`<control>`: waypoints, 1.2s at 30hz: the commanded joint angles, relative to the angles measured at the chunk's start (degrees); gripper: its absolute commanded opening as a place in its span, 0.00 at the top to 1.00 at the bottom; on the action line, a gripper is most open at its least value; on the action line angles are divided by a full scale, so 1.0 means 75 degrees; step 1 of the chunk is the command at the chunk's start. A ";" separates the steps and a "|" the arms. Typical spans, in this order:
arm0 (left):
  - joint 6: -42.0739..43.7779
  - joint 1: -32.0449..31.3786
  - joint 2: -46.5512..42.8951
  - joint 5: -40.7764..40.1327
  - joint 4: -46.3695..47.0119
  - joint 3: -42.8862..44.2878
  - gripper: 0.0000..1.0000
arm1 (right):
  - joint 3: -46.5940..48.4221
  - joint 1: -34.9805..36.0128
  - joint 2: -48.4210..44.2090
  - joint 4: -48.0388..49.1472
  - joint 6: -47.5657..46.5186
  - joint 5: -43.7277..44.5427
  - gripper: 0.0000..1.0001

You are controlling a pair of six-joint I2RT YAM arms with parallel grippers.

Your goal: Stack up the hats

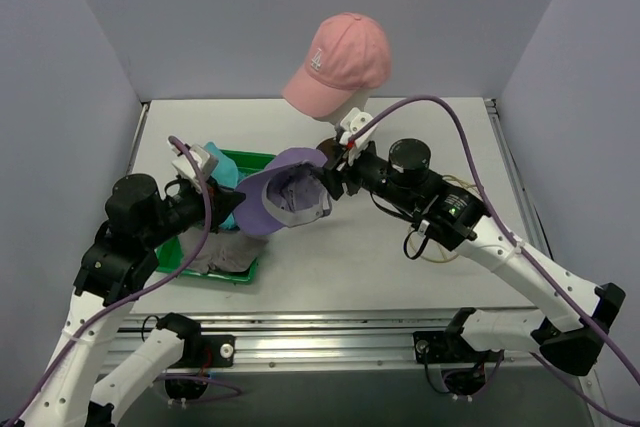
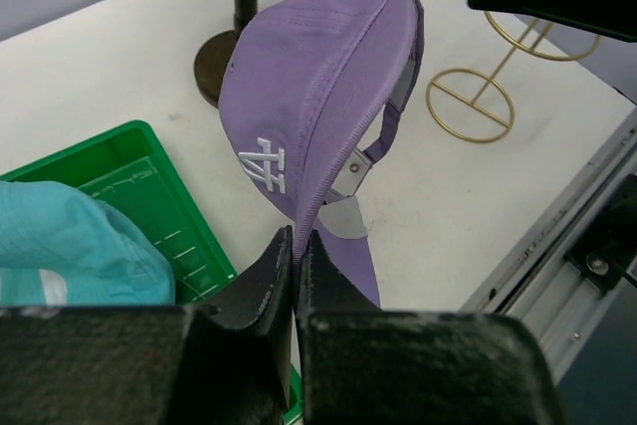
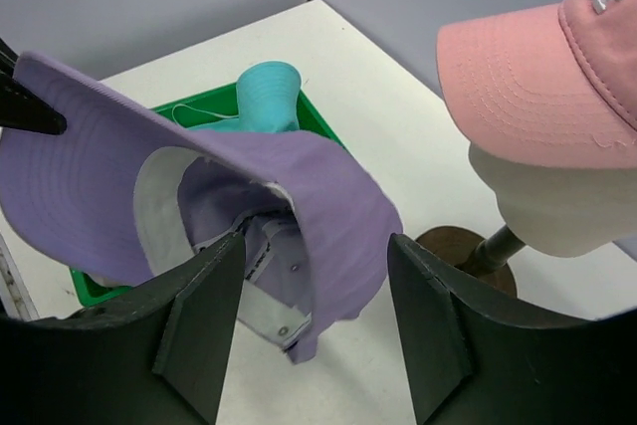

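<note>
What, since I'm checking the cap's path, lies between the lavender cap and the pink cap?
In the right wrist view, a bare strip of table separates lavender cap and pink cap.

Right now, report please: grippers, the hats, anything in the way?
Left gripper shut on lavender cap brim. Right gripper open, straddling that cap. Pink cap sits on head, close beside right gripper.

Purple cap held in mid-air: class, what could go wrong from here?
Only the left gripper pinches the purple cap, by its brim edge; the right gripper stands open around it, so the cap may slip and drop.
The pink cap sits on a mannequin head on a thin stand beside the right gripper; a swing could topple it.
</note>
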 commanded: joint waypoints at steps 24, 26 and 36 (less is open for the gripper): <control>-0.2184 -0.0011 0.0409 0.1670 0.0914 0.0762 0.97 | -0.0126 0.0551 0.0310 0.0336 -0.1217 -0.0719 1.00; -0.2911 0.0001 0.0479 0.1167 0.0797 0.1007 0.63 | -0.0255 0.0947 0.0286 0.0674 -0.1170 0.0062 1.00; -0.4353 0.0071 0.0597 -0.2280 -0.2097 0.2496 0.27 | -0.0139 0.2449 0.0778 0.2059 -0.1732 0.3673 1.00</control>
